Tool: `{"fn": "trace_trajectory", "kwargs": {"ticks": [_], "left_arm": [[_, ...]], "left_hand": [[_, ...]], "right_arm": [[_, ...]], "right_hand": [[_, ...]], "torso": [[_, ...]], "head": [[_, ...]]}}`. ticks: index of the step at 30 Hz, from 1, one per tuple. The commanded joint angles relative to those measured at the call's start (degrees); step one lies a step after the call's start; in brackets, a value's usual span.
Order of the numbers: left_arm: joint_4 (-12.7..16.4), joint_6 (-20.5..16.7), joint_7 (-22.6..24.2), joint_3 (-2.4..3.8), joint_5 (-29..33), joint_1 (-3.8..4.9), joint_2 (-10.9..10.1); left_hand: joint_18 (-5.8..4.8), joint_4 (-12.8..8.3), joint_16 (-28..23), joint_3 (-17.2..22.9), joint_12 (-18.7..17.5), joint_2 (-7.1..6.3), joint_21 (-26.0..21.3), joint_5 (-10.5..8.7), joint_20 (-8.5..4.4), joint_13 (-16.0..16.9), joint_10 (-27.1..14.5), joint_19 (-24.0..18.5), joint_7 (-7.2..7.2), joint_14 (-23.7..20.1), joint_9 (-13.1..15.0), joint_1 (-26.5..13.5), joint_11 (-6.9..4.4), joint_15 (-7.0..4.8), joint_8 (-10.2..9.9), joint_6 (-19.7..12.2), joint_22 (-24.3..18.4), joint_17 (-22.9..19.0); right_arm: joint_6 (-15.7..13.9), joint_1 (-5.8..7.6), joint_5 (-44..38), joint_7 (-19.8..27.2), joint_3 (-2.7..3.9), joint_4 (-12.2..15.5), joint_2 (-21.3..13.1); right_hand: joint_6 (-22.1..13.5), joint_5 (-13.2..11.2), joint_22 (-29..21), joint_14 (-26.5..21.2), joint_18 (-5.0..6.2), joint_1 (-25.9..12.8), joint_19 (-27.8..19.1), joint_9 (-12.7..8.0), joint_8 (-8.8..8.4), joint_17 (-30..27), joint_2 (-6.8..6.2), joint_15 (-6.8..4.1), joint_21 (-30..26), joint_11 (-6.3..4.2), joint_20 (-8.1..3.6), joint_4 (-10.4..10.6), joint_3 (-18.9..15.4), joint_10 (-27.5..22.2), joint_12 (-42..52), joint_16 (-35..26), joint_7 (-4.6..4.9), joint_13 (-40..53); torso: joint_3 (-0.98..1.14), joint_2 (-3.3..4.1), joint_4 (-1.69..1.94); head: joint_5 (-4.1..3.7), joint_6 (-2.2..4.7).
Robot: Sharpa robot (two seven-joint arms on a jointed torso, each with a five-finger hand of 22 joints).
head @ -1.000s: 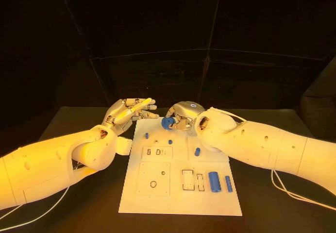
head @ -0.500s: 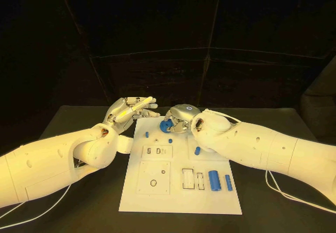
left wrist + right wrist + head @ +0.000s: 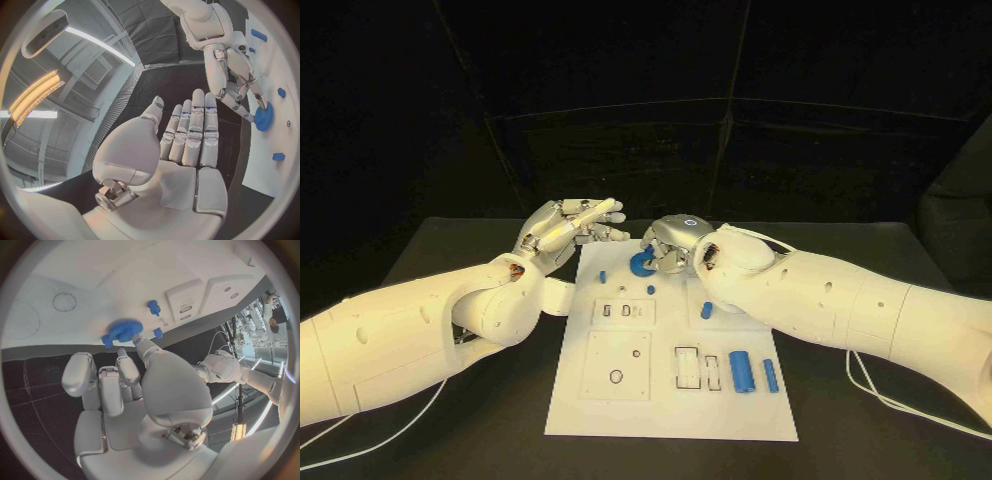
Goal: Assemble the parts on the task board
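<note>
In the head view the right hand (image 3: 678, 243) pinches a blue gear (image 3: 643, 265) at the white task board's (image 3: 669, 415) 12 o'clock end; the left hand (image 3: 568, 232) hovers at its 11 o'clock, holding nothing. The left wrist view shows its fingers (image 3: 194, 131) straight and empty. The right wrist view shows fingertips (image 3: 139, 341) on the gear, touching the board.

Blue gear (image 3: 643, 264): partly hidden behind right hand (image 3: 678, 243) in head view; contact with task board (image 3: 589, 400) indiscernible.
</note>
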Motion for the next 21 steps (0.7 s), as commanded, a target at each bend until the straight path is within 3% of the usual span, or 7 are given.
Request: {"fn": "trace_trajectory", "kwargs": {"ticks": [1, 6, 11, 17, 21], "left_arm": [[-0.01, 0.81, 0.59, 0.02, -0.05, 0.10, 0.07], [-0.06, 0.84, 0.57, 0.02, -0.05, 0.10, 0.09], [-0.12, 0.92, 0.52, 0.02, -0.05, 0.10, 0.15], [-0.17, 0.98, 0.52, 0.02, -0.05, 0.10, 0.06], [-0.14, 0.97, 0.56, 0.02, -0.05, 0.10, -0.23]], "left_hand": [[0.40, -0.20, -0.26, 0.05, -0.37, 0.53, -0.36, 0.38, 0.29, -0.07, -0.20, -0.08, 0.28, -0.24, -0.04, 0.07, 0.27, 0.22, -0.32, 0.09, -0.05, 0.07], [0.40, -0.20, -0.26, 0.05, -0.37, 0.53, -0.36, 0.38, 0.29, -0.07, -0.20, -0.08, 0.28, -0.24, -0.04, 0.07, 0.27, 0.22, -0.32, 0.09, -0.05, 0.07], [0.40, -0.22, -0.28, 0.07, -0.39, 0.54, -0.38, 0.38, 0.29, -0.07, -0.20, -0.08, 0.28, -0.23, -0.03, 0.08, 0.27, 0.22, -0.33, 0.09, -0.07, 0.09], [0.41, -0.31, -0.39, 0.15, -0.46, 0.62, -0.45, 0.37, 0.30, -0.06, -0.18, -0.04, 0.28, -0.21, -0.03, 0.13, 0.27, 0.22, -0.39, 0.10, -0.14, 0.19], [0.41, -0.31, -0.39, 0.15, -0.46, 0.62, -0.45, 0.37, 0.30, -0.06, -0.18, -0.04, 0.28, -0.21, -0.03, 0.13, 0.27, 0.22, -0.39, 0.10, -0.14, 0.19]], "right_arm": [[1.76, 0.15, -0.52, -0.52, 0.03, -0.24, 0.18], [2.55, 0.15, -0.53, -0.42, 0.03, -0.30, 0.24], [2.03, 0.15, -0.40, -0.38, 0.02, -0.14, -0.03], [-3.82, 0.14, 1.62, 0.89, 0.02, 2.29, -2.89], [-8.08, 0.17, 5.53, 3.46, 0.01, 6.50, -7.53]], "right_hand": [[-0.89, -1.75, -0.17, 4.25, -0.22, -1.43, -0.07, -0.01, -0.50, 7.42, -1.55, 0.43, -0.10, 0.13, 0.32, 1.06, -2.35, -0.52, -0.34, 0.01, 0.00, -0.30], [-1.30, -1.75, -0.17, 4.26, -0.22, -2.24, -0.09, 0.09, -0.49, 7.48, -1.70, 0.48, -0.11, 0.19, 0.37, 2.04, -4.48, -0.58, -0.24, 0.03, 0.06, -0.21], [-0.99, -1.70, -0.14, 4.26, -0.23, -2.30, -0.07, 0.22, -0.36, 7.49, -0.99, 0.55, -0.09, 0.27, 0.43, 2.89, -6.02, -0.54, -0.05, 0.02, 0.15, -0.01], [0.02, -0.30, 0.21, 4.30, -0.29, -1.64, 0.15, 0.42, -0.06, 7.60, 0.37, 0.61, 0.14, 0.34, 0.50, 3.66, -7.21, 0.02, 0.66, 0.07, 0.25, 0.77], [0.42, 2.14, 0.18, 4.26, -0.27, -0.51, 0.16, 0.45, -0.08, 7.44, 0.95, 0.63, 0.16, 0.35, 0.53, 3.69, -7.96, 0.05, 0.71, -0.02, 0.27, 0.86]], "torso": [[0.00, 0.02, 0.06], [0.01, -0.02, 0.02], [0.01, 0.01, 0.04], [0.07, -0.11, -0.12], [0.00, -0.29, -0.44]], "head": [[-0.03, -0.10], [0.03, -0.17], [0.06, -0.18], [0.29, -0.06], [0.22, 0.13]]}}
